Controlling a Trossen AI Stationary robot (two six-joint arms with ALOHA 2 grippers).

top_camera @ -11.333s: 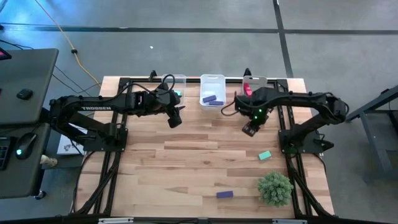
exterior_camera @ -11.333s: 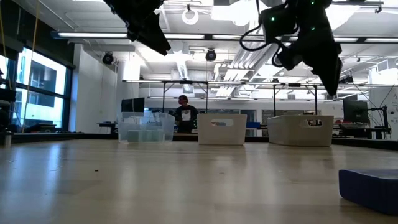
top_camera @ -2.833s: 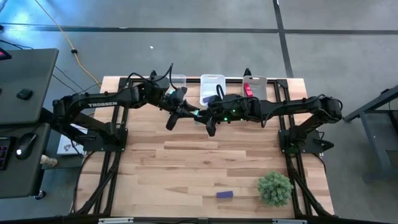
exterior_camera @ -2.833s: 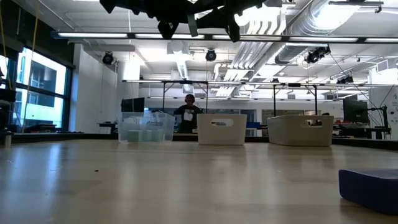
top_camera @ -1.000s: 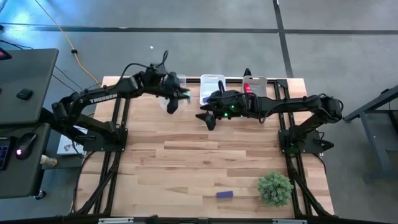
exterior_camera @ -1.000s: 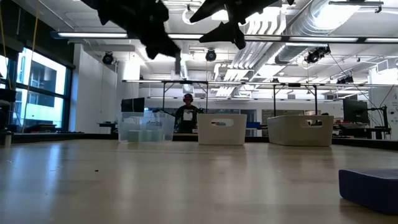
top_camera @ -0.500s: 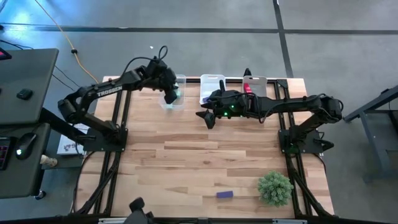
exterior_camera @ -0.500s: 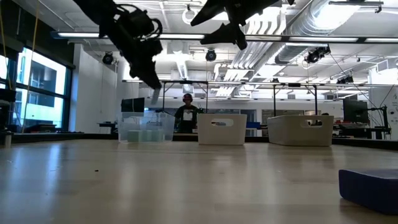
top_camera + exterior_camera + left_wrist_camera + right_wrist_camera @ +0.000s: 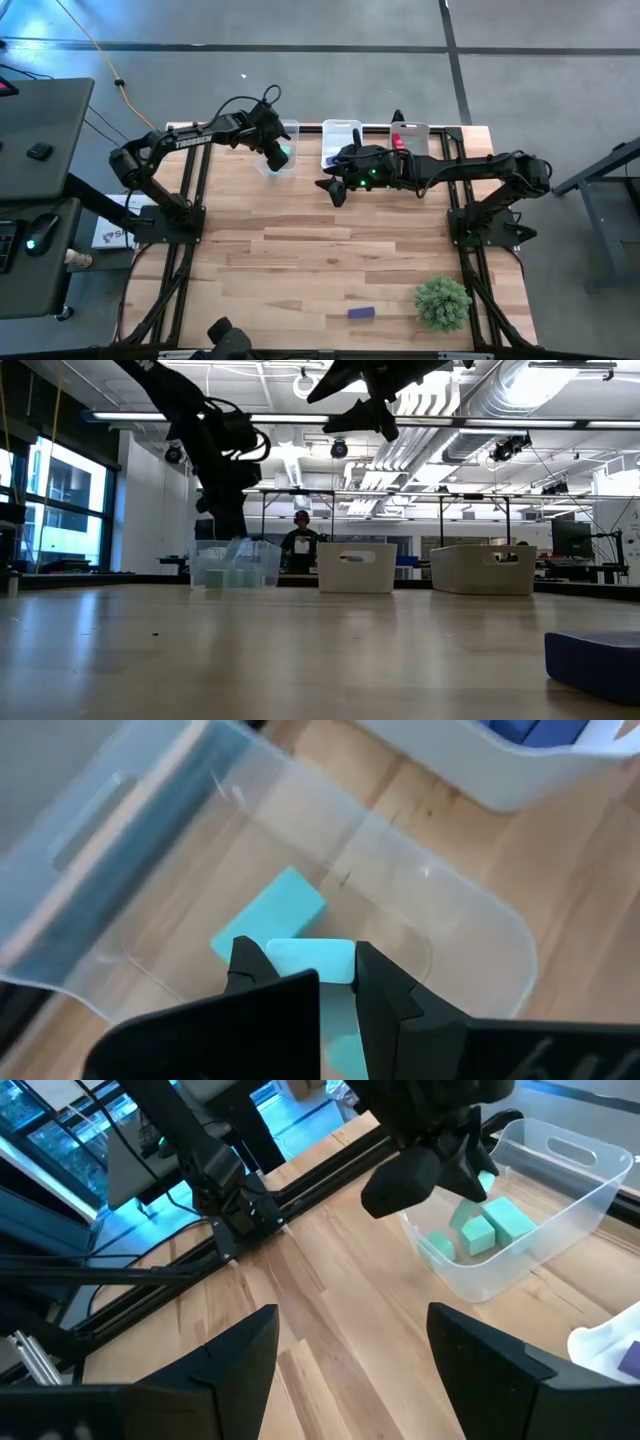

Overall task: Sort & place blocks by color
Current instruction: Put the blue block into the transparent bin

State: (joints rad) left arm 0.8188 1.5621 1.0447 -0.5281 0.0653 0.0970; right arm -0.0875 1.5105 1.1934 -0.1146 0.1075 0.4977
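One camera looks straight down on the pale wooden surface (image 9: 300,250); another sits level with it; both wrist cameras share the clear plastic bin (image 9: 540,1230).

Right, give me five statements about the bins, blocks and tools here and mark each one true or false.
1. The left tool holds a teal block over the clear bin. True.
2. The clear bin is empty. False: teal blocks already lie in it.
3. The right tool is shut on a purple block. False: it is open and holds nothing, hovering near the middle bin.
4. A purple block lies on the table beside the green plant ball. True.
5. The middle bin holds red blocks. False: it holds purple ones.
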